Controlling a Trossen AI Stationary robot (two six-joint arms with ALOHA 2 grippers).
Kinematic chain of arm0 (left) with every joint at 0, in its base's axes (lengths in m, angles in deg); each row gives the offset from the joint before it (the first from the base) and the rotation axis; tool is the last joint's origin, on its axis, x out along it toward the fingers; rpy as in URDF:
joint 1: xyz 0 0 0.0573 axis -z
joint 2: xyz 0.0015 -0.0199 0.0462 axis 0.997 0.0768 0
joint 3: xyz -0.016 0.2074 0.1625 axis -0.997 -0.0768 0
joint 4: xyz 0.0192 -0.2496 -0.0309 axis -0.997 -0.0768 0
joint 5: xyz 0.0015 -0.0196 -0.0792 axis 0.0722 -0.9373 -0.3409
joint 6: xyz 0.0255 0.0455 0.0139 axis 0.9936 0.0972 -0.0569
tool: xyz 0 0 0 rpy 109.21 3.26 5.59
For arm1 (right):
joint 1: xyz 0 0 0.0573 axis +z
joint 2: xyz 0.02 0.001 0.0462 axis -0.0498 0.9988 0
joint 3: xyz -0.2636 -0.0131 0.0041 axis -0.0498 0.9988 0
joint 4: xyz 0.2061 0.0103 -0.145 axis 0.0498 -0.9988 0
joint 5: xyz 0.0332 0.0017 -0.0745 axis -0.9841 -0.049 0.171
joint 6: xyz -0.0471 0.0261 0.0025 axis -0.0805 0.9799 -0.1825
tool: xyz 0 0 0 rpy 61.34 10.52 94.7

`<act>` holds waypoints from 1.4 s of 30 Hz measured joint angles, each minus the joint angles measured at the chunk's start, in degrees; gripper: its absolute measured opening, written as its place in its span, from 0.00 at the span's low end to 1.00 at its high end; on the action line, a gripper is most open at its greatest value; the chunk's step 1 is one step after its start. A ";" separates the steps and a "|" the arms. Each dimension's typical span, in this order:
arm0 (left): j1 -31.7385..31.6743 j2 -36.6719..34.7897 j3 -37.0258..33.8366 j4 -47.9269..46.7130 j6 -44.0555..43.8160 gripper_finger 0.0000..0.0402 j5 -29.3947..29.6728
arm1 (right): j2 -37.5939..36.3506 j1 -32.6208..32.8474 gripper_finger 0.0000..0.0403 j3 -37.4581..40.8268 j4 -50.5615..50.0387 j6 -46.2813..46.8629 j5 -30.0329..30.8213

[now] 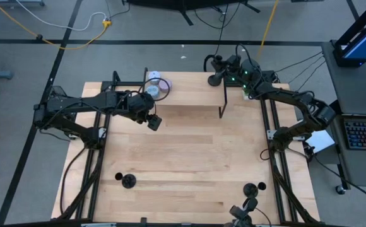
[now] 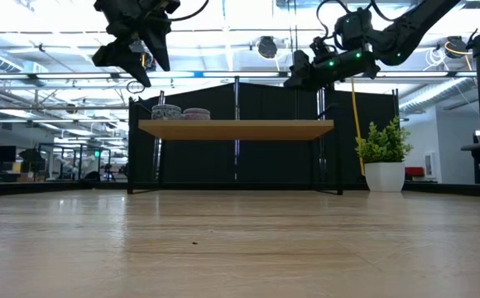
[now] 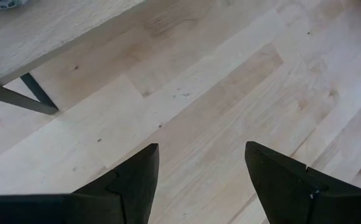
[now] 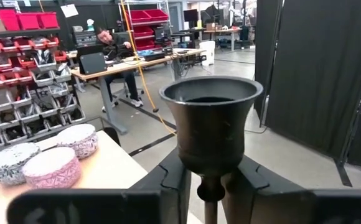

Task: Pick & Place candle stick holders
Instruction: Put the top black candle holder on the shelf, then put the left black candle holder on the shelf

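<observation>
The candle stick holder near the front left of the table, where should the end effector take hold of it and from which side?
Probably by the thin upright stem of the candle stick holder, coming straight down from above. It stands upright on its flat disc base with bare table around it, so fingers can close on the stem; the disc looks too flat to pinch.

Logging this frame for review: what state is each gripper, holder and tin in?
Left gripper: open, empty, above the table.
Right gripper: shut on a holder's stem, raised by the shelf.
Held holder: upright, lifted.
Two holders: standing on the table.
Tins: lidded, grouped on the shelf.
</observation>
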 joint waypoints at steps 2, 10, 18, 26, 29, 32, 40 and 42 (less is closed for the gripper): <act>0.00 0.00 0.00 0.00 0.21 0.61 0.00 | 0.00 -0.02 0.20 0.00 -0.15 0.00 0.00; 0.00 0.00 0.00 0.01 0.55 0.61 -0.01 | 0.00 -0.02 0.40 0.00 -0.75 0.01 0.09; 0.02 0.00 0.00 0.01 0.63 0.61 -0.02 | -1.94 -0.02 0.49 0.00 -3.07 0.00 0.07; 0.07 0.00 0.01 -0.01 1.86 0.61 -0.18 | -8.93 -0.02 0.49 0.00 -16.94 -3.91 -0.09; 0.07 0.00 0.01 -0.01 2.13 0.61 -0.39 | -12.22 -0.02 0.48 0.00 -22.95 -4.28 -0.15; 0.18 0.00 0.00 -0.01 3.25 0.61 -0.41 | -15.55 0.00 0.47 0.00 -28.44 -4.28 -0.18; 2.71 0.00 0.00 0.69 8.32 0.61 1.21 | -23.45 0.04 0.34 0.00 -39.32 -3.85 -5.59; 4.15 0.00 0.00 0.71 9.18 0.61 1.20 | -24.79 0.04 0.27 0.00 -42.17 -3.89 -6.22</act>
